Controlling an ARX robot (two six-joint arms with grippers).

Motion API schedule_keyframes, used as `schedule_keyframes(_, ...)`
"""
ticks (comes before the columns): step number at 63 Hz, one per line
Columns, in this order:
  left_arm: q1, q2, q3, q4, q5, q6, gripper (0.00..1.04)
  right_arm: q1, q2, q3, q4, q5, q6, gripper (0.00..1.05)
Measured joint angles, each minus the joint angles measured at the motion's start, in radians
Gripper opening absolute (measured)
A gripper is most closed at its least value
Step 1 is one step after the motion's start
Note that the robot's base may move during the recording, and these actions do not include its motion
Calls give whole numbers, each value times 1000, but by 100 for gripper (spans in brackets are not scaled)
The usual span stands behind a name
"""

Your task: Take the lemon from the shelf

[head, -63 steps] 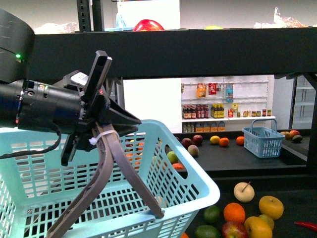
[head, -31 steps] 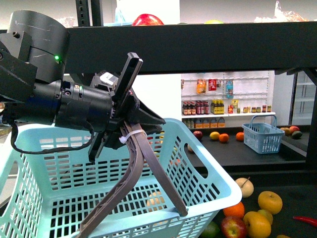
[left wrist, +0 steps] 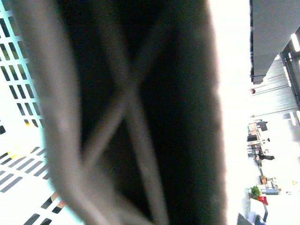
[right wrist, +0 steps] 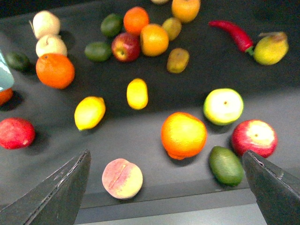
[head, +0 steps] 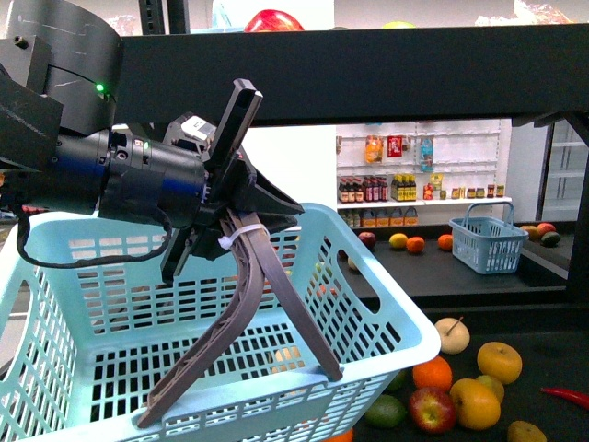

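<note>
- So, your left gripper, clamped on the basket handle, sits a bit further across than a second ago, and the basket rides along with it.
- Right gripper hangs wide open, holding nothing.
- Lemon lies on the shelf below that gripper, ahead of one finger. It isn't picked yet, so I'd say you're only setting up.

Our left arm reaches in from the left, the left end effector clamped on a basket handle. Our right end effector hangs spread wide.
</note>
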Motion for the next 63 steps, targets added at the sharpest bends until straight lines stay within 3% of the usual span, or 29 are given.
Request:
schedule_keyframes(10,-1,3,0,0,0,0,12,43,478,244,96,-29,-22,97)
schedule_keyframes(23,-1,4,0,0,3,0,12,123,905,589,82,16,-71,97)
schedule_keyframes(41,-1,4,0,0,1,0,12,175,1231,932,2,94,-93,97)
schedule_keyframes(63,-1,4,0,0,1,0,12,195,1427,1240,-116,132,-93,97)
